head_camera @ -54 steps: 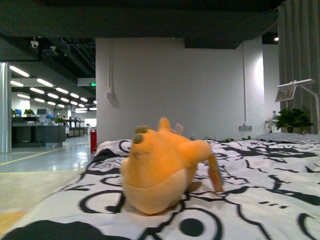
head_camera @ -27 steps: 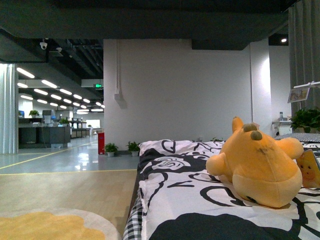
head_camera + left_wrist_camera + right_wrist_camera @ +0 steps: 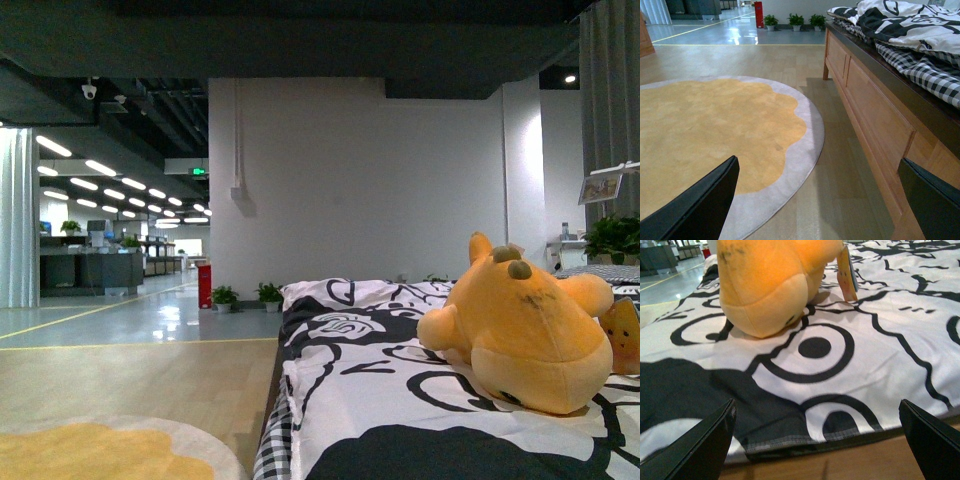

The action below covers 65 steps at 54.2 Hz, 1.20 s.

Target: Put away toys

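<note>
- A round yellow rug (image 3: 90, 455) with a pale scalloped border lies on the wooden floor, to the left of the bed (image 3: 380, 400).
- The left pincer (image 3: 817, 160) hangs low over the floor between that rug and the bed's wooden side. Its two dark fingers stand wide apart with nothing between them.
- Small potted plants (image 3: 245, 296) stand on the floor beyond the bed's far left corner, against a white wall.
- The bed carries a white cover (image 3: 880, 355) printed with bold black loops and circles, over a checked sheet at its left edge.
- The plush toy (image 3: 525, 335) is plump and orange-yellow, with a paler underside and small brownish nubs on its head. It lies on the bed, toward its right side and well in from the left edge.
- A smaller, thin yellow-orange thing with a face on it sits just beside the toy, on its right.
- The right pincer (image 3: 817, 400) is at the bed's near edge, facing the toy. Its fingers are spread wide, holding nothing, and the toy is apart from them.
</note>
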### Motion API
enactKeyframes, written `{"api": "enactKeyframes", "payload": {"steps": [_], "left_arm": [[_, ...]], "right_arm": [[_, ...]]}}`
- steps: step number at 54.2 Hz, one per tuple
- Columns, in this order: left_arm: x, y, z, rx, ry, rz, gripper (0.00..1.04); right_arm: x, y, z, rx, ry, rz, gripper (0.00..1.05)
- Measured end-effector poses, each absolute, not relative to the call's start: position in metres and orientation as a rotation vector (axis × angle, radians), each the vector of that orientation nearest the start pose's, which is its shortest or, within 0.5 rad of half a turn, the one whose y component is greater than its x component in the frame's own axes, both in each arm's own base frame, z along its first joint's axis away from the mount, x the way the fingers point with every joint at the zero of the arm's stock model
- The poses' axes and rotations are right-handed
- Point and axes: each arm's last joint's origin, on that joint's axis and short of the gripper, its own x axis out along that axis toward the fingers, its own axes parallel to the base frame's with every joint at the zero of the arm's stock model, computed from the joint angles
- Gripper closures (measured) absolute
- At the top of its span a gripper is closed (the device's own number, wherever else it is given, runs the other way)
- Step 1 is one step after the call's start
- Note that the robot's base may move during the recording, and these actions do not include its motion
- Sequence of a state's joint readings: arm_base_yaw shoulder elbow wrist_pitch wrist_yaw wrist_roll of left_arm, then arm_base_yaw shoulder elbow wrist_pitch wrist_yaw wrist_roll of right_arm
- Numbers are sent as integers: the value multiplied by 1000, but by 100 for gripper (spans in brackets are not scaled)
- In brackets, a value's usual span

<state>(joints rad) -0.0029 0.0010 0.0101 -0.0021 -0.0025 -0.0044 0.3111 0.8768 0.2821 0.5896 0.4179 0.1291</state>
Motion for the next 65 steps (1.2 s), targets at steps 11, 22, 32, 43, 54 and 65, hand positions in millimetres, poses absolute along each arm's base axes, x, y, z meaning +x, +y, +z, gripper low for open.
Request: {"api": "enactKeyframes", "payload": {"steps": [11,22,32,43,54,65], "left_arm": [[97,0,167,-4,-7,0,6],[97,0,167,-4,-7,0,6],[97,0,167,-4,-7,0,6],[97,0,167,-4,-7,0,6],[97,0,167,-4,-7,0,6],[97,0,167,-4,-7,0,6]], "right_arm": [[221,68,244,89,-69,-122,7],[254,87,265,7,-175,-177,7],[282,106,276,-79,-227,-191,7],[312,123,281,-160,-228,-199,7],[339,122,289,-214,-216,-285,7],[362,108,278,-308,-85,-346,7]]}}
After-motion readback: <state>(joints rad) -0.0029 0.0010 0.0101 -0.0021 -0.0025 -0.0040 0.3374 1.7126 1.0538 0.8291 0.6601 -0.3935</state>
